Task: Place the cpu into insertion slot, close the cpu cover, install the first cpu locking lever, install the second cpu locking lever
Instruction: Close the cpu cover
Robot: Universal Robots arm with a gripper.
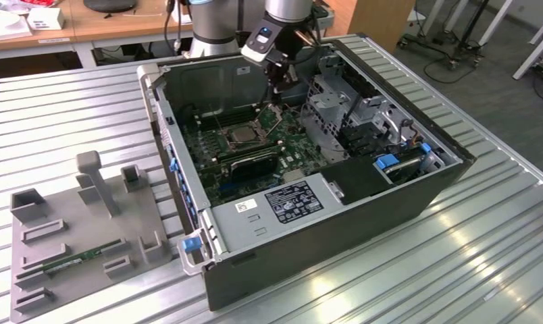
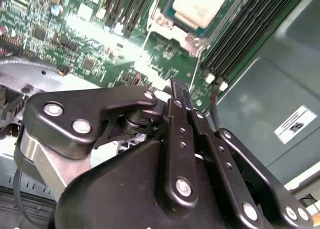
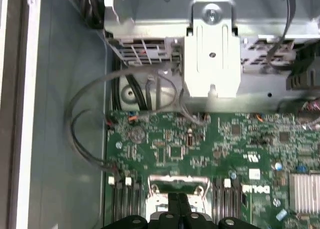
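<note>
The cpu (image 1: pixel 244 138) lies flat in the insertion slot (image 1: pixel 228 143) in the middle of the green motherboard, its pale top (image 2: pixel 199 3) showing. The cpu cover (image 2: pixel 191 37) stands open beside it as a silver frame. A thin metal lever rod (image 2: pixel 197 69) runs from the cover's corner toward my fingertips. My gripper (image 1: pixel 277 100) hangs inside the case just beyond the socket, a little above the board. Its black fingers (image 2: pixel 176 96) are pressed together and hold nothing. In the first wrist view the gripper (image 3: pixel 178 203) sits over the socket's silver rim (image 3: pixel 177 179).
The open computer case (image 1: pixel 177 169) lies on a ribbed metal table. A silver drive cage (image 1: pixel 344 111) and grey cables (image 3: pixel 85 124) crowd the far side of the board. A grey fixture plate (image 1: pixel 37 270) with a green memory stick (image 1: pixel 73 260) lies at the exterior view's left.
</note>
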